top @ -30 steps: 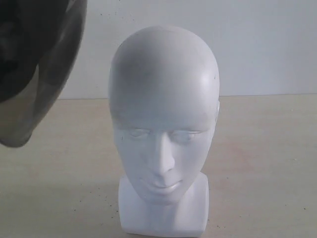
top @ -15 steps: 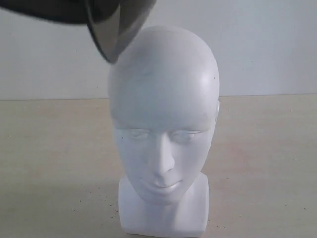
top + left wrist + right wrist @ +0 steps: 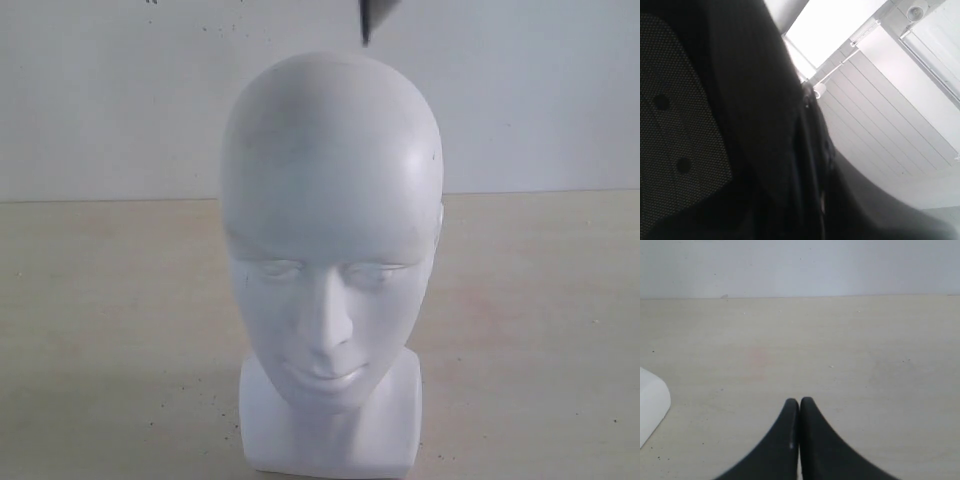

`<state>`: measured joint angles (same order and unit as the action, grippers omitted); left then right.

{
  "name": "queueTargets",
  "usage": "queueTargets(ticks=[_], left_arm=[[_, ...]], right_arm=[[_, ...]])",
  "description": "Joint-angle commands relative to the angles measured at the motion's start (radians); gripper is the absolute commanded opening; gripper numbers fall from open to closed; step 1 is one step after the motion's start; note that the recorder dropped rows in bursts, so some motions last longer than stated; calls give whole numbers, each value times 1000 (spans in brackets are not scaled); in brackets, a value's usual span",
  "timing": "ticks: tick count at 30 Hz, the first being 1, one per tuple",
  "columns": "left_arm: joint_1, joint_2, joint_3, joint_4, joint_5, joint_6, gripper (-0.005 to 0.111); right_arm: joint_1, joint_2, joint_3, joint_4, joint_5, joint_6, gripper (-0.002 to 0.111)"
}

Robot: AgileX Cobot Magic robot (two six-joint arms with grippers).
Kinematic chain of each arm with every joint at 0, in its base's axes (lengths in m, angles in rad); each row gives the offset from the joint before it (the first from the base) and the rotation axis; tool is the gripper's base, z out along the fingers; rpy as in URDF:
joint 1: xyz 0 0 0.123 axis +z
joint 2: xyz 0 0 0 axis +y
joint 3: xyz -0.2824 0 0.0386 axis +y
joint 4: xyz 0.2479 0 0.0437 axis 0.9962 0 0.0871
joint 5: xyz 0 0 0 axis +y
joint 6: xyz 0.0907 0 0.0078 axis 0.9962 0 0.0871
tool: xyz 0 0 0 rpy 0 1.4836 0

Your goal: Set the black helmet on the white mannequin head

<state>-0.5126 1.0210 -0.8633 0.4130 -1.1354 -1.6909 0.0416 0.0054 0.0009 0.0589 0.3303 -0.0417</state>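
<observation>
- Left gripper: I cannot make out its fingers in any view, so I cannot tell how its jaws stand. Its wrist camera is partly covered by the black helmet (image 3: 740, 125), with the mesh padded lining (image 3: 675, 130) very close to the lens. I judge that this arm is carrying the helmet.
- Right gripper (image 3: 799, 407): clenched, fingertips pressed together, nothing between them. It hangs low over the bare table (image 3: 850, 350), with one corner of the mannequin's base (image 3: 651, 402) just in sight.
- Change: a second ago the helmet hung at the left of the exterior view, beside the head. Half a second ago it crossed the top edge, over the crown. Now only a dark sliver (image 3: 378, 20) shows at the top edge, above the crown and slightly to the right.
- Meaning: the helmet has been raised clear and carried across above the white mannequin head (image 3: 330, 230). The head is bare and upright on the table, face towards the exterior camera. Placement is not yet done. I judge that the next step is to centre the helmet's opening over the crown and lower it.
- Count: one helmet, one mannequin head, one gripper visible.
</observation>
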Motion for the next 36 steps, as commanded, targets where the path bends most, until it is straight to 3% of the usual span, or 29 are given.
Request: queueTargets(ticks=[1, 10, 22, 30, 36], left_arm=[[-72, 32, -50, -44, -86, 65, 4], [-186, 136, -95, -51, -86, 122, 4], [-184, 195, -86, -51, -86, 99, 4], [-122, 197, -67, -29, -86, 53, 4], [-120, 228, -54, -27, -86, 19, 4]], right_arm=[[-2, -5, -1, -4, -8, -1, 0], [-2, -5, -1, -4, -8, -1, 0], [-2, -5, -1, -4, -8, -1, 0], [-2, -5, -1, -4, -8, -1, 0], [-2, -5, -1, -4, -8, -1, 0]])
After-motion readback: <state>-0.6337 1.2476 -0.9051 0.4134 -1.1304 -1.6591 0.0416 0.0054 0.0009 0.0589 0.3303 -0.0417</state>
